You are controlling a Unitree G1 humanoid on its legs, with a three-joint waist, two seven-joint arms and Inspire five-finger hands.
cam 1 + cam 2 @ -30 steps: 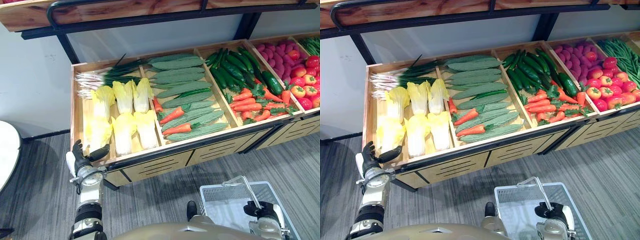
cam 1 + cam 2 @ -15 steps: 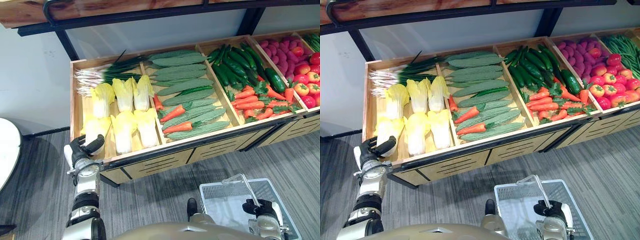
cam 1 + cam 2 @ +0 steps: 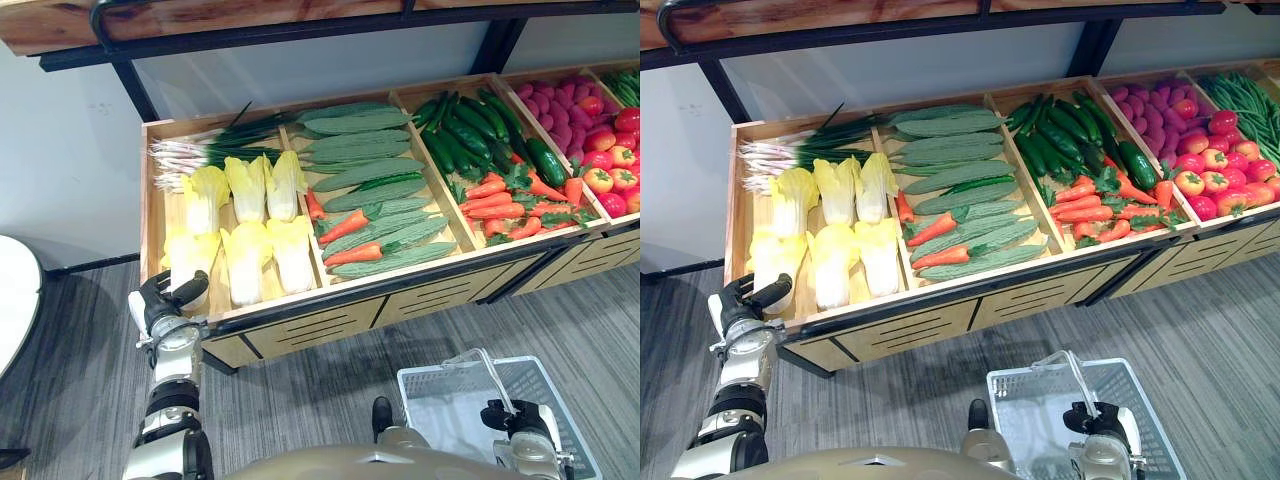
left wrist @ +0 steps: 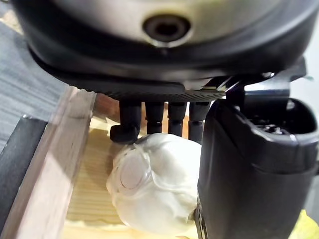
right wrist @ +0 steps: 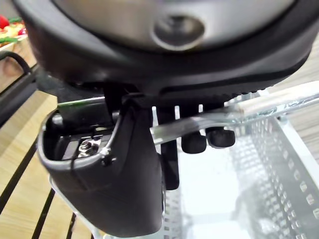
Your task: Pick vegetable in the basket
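The right hand is nearest, at the near edge of the white mesh basket, which sits low over the grey floor. Its wrist view supplies what the head views do not: the fingers are curled round the basket's clear handle, gripping it. No vegetable lies in the basket.

Further out, the left hand is at the front left corner of the wooden counter. The head views show its thumb stretched toward the nearest cabbage. The left wrist view shows the rest: the hand is closing, with fingers on one side of the cabbage's pale end and the thumb on the other. Whether they touch it cannot be told.

Beyond lie more cabbages and scallions. To the right are green gourds, carrots and tomatoes. The right eye view also takes in green beans at the far right.
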